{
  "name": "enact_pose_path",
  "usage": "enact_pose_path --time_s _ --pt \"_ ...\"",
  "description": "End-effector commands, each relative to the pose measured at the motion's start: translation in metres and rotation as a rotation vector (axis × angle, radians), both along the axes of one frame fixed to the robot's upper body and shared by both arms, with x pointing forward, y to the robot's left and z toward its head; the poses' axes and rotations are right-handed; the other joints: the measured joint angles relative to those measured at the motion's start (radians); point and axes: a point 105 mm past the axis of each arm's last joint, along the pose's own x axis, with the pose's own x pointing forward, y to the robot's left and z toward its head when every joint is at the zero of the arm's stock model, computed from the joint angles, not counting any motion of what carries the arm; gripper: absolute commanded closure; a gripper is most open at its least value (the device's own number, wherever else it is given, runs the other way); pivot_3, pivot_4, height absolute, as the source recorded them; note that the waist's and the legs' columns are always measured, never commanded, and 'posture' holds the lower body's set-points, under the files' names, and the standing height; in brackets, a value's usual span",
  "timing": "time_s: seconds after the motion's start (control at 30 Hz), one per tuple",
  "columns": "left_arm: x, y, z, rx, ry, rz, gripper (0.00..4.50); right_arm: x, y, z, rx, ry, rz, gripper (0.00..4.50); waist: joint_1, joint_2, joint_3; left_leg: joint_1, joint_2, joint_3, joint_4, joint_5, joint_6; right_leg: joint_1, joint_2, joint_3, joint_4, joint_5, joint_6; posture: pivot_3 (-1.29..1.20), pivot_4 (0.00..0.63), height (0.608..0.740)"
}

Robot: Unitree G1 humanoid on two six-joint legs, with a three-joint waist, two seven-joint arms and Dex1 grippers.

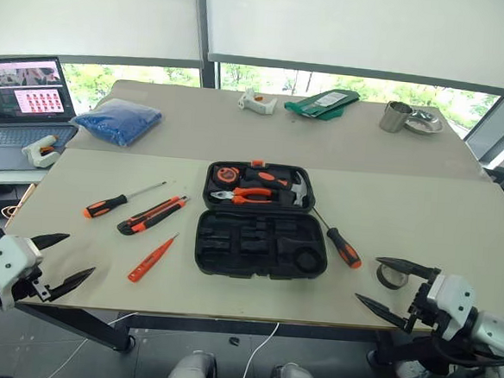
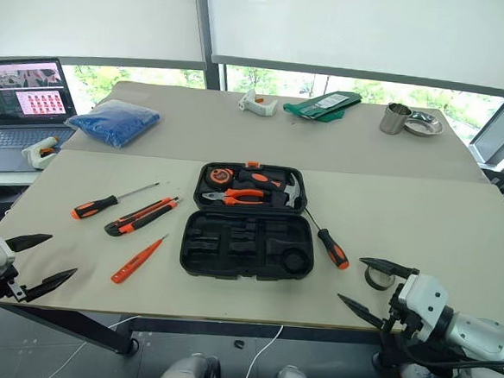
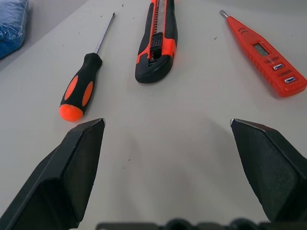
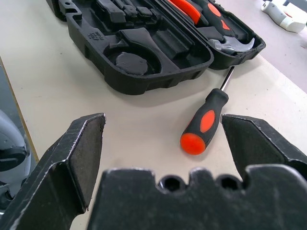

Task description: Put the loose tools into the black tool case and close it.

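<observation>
The black tool case (image 1: 206,246) lies open mid-table; its far half holds pliers, a hammer and a tape measure, and its near half (image 4: 139,52) shows bare recesses. To its left lie a screwdriver (image 1: 113,203), the utility knife (image 1: 152,215) and the orange tester screwdriver (image 1: 152,258). A second screwdriver (image 1: 342,244) lies right of the case. The tape roll (image 1: 390,275) sits by my right gripper (image 1: 368,278), which is open and holds nothing, its handle-side view showing that screwdriver (image 4: 204,122) just ahead. My left gripper (image 1: 80,255) hovers open at the near left edge, short of the tools (image 3: 79,91).
A laptop (image 1: 20,108) and a white object (image 1: 43,148) stand on a side desk at the far left. Along the back of the table lie a blue bag (image 1: 118,121), a white tool (image 1: 258,103), a green packet (image 1: 323,103), a metal cup (image 1: 395,117) and a dish (image 1: 423,123).
</observation>
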Motion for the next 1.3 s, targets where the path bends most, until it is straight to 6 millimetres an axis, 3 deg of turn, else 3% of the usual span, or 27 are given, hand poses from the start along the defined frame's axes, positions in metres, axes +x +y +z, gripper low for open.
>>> enact_pose_path --time_s 0.03,0.13,0.33,0.57,0.67,0.9,1.1,1.3 --pt "0.002 0.0 0.008 -0.073 -0.026 0.034 0.0 0.002 0.011 0.012 0.035 -0.022 0.032 0.04 0.0 0.0 0.0 0.0 0.0 0.0 0.0 0.0 0.0 0.0 0.0 0.0 0.0 0.0 0.0 0.0 0.15 0.74" --pt "0.004 0.007 0.013 -0.254 -0.035 0.148 0.0 0.005 0.036 0.031 0.183 -0.068 0.109 0.04 -0.003 0.0 0.0 0.001 0.001 0.0 0.0 0.0 0.0 0.001 0.0 0.001 0.001 0.0 0.0 0.0 0.15 0.74" --pt "-0.015 0.029 0.013 -0.519 -0.093 0.423 0.0 0.011 0.058 0.071 0.404 -0.133 0.136 0.04 -0.004 -0.001 0.0 0.003 0.001 0.0 0.0 0.0 0.0 0.003 0.002 0.002 0.001 0.001 0.0 0.0 0.15 0.74" --pt "-0.035 0.052 -0.006 -0.56 -0.084 0.657 0.0 0.003 0.075 0.081 0.462 -0.169 0.182 0.04 0.011 -0.003 0.0 0.004 0.001 -0.001 0.0 0.0 0.0 0.004 0.002 0.001 0.0 0.0 0.0 0.0 0.15 0.74" --pt "-0.016 0.057 0.005 -0.546 -0.09 0.653 0.0 0.0 0.079 0.079 0.462 -0.168 0.193 0.04 0.019 -0.003 0.0 0.004 0.001 0.0 0.001 0.0 0.0 0.004 0.002 0.002 0.0 0.0 0.0 0.0 0.15 0.74" --pt "0.05 0.047 0.025 -0.403 -0.019 0.49 0.0 0.0 0.082 0.07 0.443 -0.153 0.198 0.04 0.029 -0.003 0.0 0.003 0.001 0.0 0.001 0.0 -0.001 0.003 0.003 0.001 0.0 0.001 0.0 0.0 0.15 0.74" --pt "0.105 0.033 0.021 -0.325 0.097 0.382 0.0 0.003 0.08 0.072 0.44 -0.173 0.186 0.04 0.023 -0.004 0.0 0.003 0.0 0.002 0.001 0.0 -0.001 0.002 0.005 0.001 0.001 0.003 0.001 0.0 0.15 0.74" --pt "0.137 0.018 0.01 -0.261 0.177 0.315 0.0 0.0 0.077 0.07 0.425 -0.18 0.168 0.04 0.021 -0.005 0.0 0.001 0.0 0.003 0.002 0.0 -0.001 0.005 0.009 0.001 0.003 0.006 0.007 0.0 0.15 0.74"
